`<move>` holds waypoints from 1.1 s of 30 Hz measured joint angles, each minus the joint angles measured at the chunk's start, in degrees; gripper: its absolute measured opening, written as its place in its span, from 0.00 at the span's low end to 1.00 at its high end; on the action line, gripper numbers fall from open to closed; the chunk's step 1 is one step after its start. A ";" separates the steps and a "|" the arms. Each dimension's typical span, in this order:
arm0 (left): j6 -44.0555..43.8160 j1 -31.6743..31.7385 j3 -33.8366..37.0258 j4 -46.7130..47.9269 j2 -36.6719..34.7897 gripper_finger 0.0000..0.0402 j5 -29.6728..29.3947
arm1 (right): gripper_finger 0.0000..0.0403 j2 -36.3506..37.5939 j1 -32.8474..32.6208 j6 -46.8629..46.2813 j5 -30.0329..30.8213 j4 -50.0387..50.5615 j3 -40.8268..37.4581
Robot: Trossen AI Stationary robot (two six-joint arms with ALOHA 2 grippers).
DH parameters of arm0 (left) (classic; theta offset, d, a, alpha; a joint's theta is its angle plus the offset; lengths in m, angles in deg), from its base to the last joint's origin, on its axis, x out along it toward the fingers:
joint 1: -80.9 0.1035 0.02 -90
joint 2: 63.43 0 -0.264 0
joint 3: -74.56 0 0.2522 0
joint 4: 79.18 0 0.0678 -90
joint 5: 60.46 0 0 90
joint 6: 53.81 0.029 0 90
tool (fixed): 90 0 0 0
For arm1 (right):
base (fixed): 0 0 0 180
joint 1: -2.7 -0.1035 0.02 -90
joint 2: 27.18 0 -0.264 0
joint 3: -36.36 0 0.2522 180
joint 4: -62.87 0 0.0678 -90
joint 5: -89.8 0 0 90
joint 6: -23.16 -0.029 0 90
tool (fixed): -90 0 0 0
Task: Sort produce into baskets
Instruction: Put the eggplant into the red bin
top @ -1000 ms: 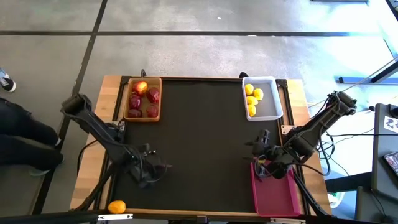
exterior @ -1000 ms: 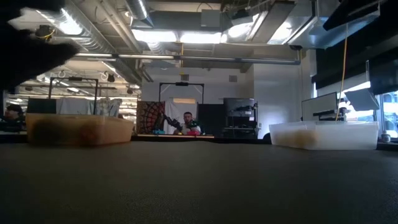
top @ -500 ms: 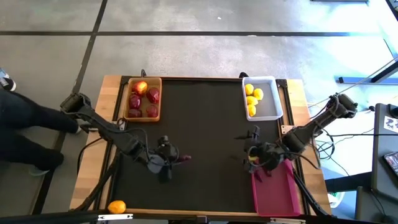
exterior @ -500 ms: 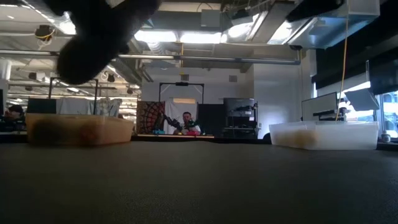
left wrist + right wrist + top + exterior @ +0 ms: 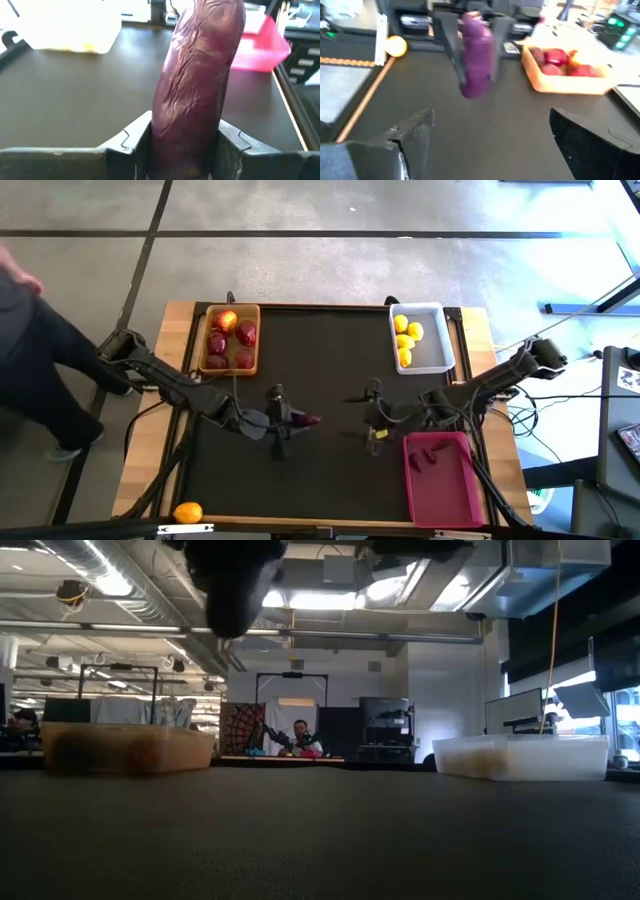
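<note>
My left gripper (image 5: 288,420) hangs over the middle of the black mat (image 5: 320,380), shut on a thin dark purple-red piece of produce (image 5: 305,420). My right gripper (image 5: 372,422) faces it from the right, open and holding nothing; its wrist view shows the piece (image 5: 477,62) ahead of its fingers. The wooden basket (image 5: 230,338) holds dark red fruits. Yellow fruits lie in the white basket (image 5: 420,337). The pink basket (image 5: 440,478) holds dark pieces (image 5: 425,452). My left gripper pinches the purple-red piece between its two fingers (image 5: 131,142) near one end (image 5: 185,135). The fingers come roughly level from the table's left and lie along the piece. Its free end (image 5: 215,20) sticks out past the fingertips, and it is lifted clear of the mat.
An orange fruit (image 5: 187,512) lies on the wooden table edge at the near left corner. A person (image 5: 30,360) stands left of the table. The mat between the baskets is bare. In the low view, the wooden basket (image 5: 125,752) and the white basket (image 5: 520,755) stand at the far side.
My left gripper has swung from near the table's left edge toward its middle, tipping up from pointing down to nearly level, with the purple-red piece still in it. My right gripper has moved from over the pink basket toward the middle and tipped up too.
</note>
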 joint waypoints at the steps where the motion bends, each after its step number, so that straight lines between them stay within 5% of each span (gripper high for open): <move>1: 0.60 0.40 0.00 -1.17 0.07 0.36 -0.18 | 0.88 -0.65 0.61 0.47 -1.37 -1.64 0.00; 11: 5.13 3.23 -0.02 -10.79 1.45 0.36 -0.34 | 0.77 -6.78 4.21 4.66 -10.88 -19.86 0.00; 18: 7.87 3.68 -0.02 -15.41 2.53 0.36 0.06 | 0.60 -8.42 4.82 7.81 -11.05 -28.48 -0.02; 33: 10.11 3.59 0.00 -16.33 2.81 0.37 0.61 | 0.12 -8.45 6.00 9.74 -13.15 -30.71 0.00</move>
